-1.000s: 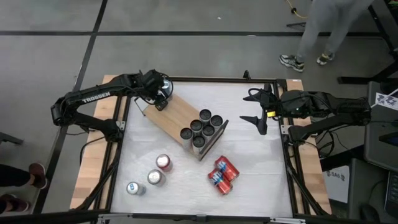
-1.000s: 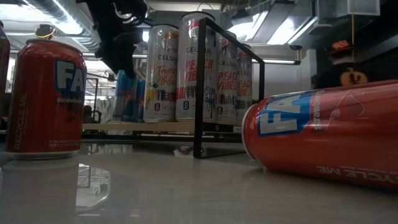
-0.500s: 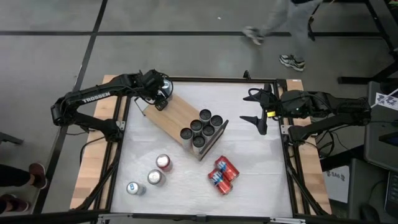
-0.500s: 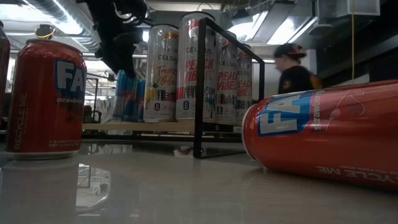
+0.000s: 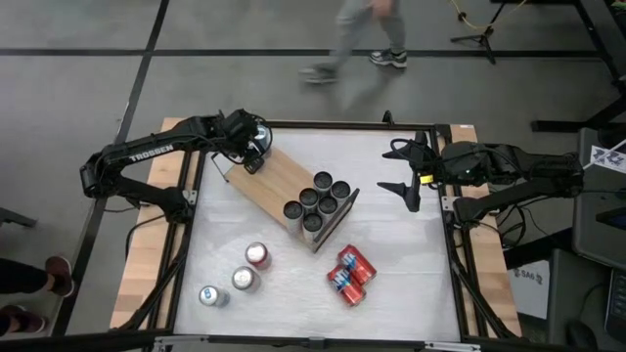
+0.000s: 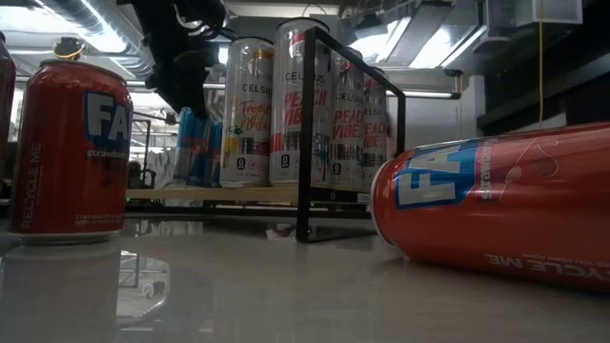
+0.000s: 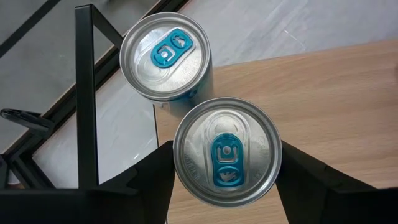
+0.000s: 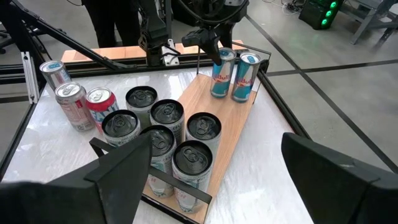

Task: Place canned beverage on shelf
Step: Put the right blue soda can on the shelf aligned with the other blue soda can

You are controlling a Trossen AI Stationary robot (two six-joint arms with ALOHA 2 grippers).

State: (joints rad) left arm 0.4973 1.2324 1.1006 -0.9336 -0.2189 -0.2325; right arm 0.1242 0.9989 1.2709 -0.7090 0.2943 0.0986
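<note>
left gripper [image 7: 227, 180] part open at blue-tab can [image 7: 226, 151] standing on shelf [image 5: 284, 178] far end, beside second blue can [image 7: 165, 55] | right gripper [image 5: 403, 168] jaws wide, empty, at table [image 5: 411, 274] right edge | six tall cans [image 5: 318, 200] on shelf's other end

Six cans [image 5: 317, 200] stand clustered on the shelf [image 5: 277, 179].

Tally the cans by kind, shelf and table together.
Tall Celsius cans: 6
Blue Red Bull cans: 2
Red Fanta cans: 3
Other loose silver-topped cans: 2
Total: 13
</note>
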